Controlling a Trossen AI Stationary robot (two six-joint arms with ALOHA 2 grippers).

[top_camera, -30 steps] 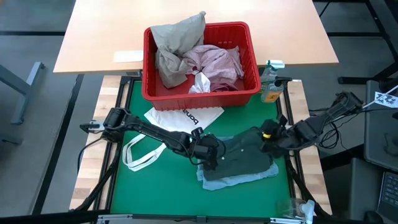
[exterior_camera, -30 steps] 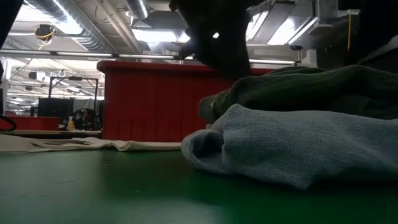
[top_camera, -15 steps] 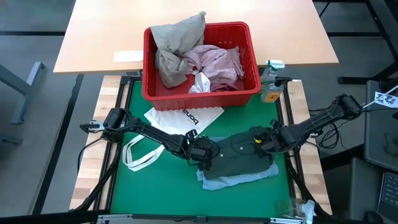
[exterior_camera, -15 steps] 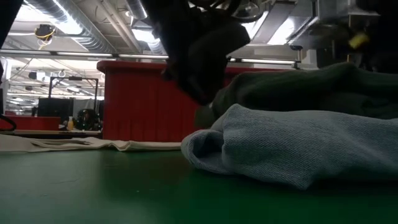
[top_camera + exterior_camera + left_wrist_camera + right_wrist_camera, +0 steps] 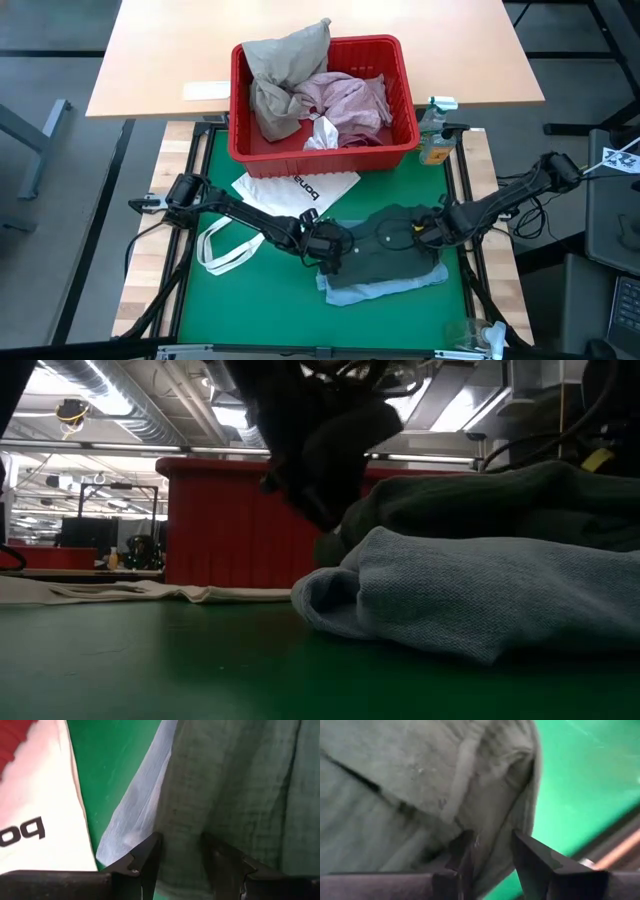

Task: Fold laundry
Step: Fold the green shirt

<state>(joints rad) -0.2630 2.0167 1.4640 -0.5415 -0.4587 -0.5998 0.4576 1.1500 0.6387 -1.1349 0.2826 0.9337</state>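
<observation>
Evenly and brightly lit from above in the high view, with soft, short shadows. Backlit in the low view: glaring ceiling strip lights [image 5: 240,415] behind, the left gripper [image 5: 325,455] a near-black silhouette in front of them. Soft blur on the nearby light blue cloth [image 5: 470,595]. Close and somewhat smeared in both wrist views, the dark grey-green garment [image 5: 420,775] beyond the right gripper [image 5: 492,852] blurred, fingers in shade.

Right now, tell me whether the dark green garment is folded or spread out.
Partly folded: the dark green garment lies bunched in a compact heap on the light blue cloth, one pincer at each end.
</observation>
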